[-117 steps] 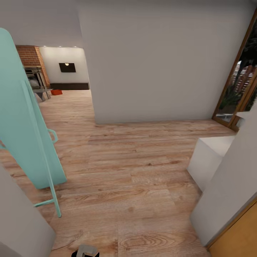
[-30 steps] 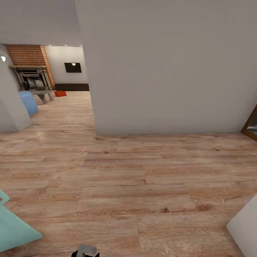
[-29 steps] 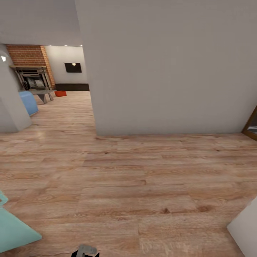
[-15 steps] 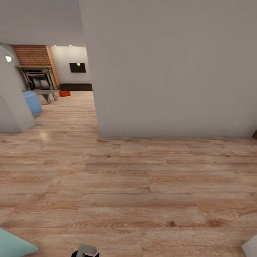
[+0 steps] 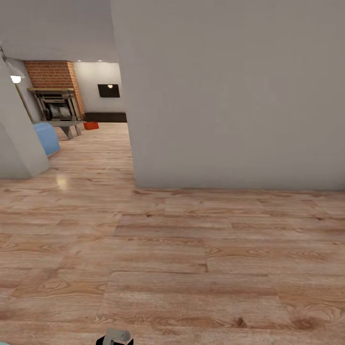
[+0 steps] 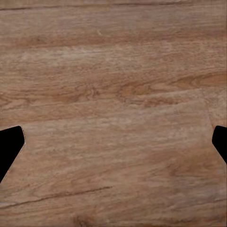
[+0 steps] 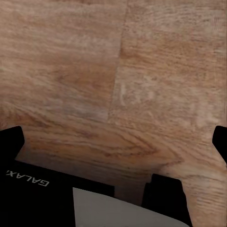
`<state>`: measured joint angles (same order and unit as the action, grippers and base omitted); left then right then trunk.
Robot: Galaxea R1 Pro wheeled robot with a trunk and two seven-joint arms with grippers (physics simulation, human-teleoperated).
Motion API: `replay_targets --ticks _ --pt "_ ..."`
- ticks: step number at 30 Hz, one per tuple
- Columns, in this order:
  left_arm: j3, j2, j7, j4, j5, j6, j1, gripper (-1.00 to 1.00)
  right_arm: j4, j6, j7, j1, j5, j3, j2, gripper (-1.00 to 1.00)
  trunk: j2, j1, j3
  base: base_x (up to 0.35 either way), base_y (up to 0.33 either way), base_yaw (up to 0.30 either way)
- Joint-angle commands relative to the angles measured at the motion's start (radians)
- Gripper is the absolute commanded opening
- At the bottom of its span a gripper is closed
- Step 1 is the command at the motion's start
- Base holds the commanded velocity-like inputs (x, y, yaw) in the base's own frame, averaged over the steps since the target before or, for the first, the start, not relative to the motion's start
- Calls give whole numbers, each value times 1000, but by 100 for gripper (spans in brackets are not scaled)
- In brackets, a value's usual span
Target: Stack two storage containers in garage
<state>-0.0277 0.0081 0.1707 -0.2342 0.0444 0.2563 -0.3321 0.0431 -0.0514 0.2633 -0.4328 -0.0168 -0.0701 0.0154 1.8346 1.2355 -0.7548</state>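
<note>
1. My left gripper (image 6: 113, 142): in the left wrist view just two black fingertips at the frame's opposite edges, spread wide, nothing between them but wood-plank floor (image 6: 113, 85).
2. My right gripper (image 7: 113, 142): same wide spread in the right wrist view, black tips at both edges, nothing held. This view also catches a black robot part (image 7: 52, 189) lettered GALAX, cut off at the frame edge, with a pale grey panel against it.
3. Head view gives no fingers, only a small grey-and-black piece of my own body (image 5: 115, 337) at the bottom edge, cut off.
4. Wrist views give bare planks; the head view gives the room layout.
5. A big grey wall block (image 5: 230, 96) fills centre and right, hiding whatever is behind it. Its corner edge sits left of centre.
6. Left of that corner an open passage runs into the living room (image 5: 81, 96): brick chimney (image 5: 48, 74), fireplace (image 5: 56, 106), black TV (image 5: 109, 90), low dark cabinet (image 5: 105, 117).
7. One orange-red storage container (image 5: 90, 125) on the planks far down the passage, near the cabinet, tiny, details unclear.
8. Blue seat-like object (image 5: 47, 137), partly hidden by a grey wall (image 5: 17, 139) at left.
9. Wide open floor in front of me.
</note>
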Motion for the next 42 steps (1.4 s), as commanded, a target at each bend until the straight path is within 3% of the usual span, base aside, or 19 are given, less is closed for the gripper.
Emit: replay_targets --ticks 1,42 --pt "-2 0 0 1 5 4 -1 100 3 -5 2 -1 -2 -7 0 100 0 0 -1 276 0 191" --pt "-3 1 0 1 5 4 -1 100 3 -5 2 -1 -2 -7 0 100 0 0 -2 276 0 84"
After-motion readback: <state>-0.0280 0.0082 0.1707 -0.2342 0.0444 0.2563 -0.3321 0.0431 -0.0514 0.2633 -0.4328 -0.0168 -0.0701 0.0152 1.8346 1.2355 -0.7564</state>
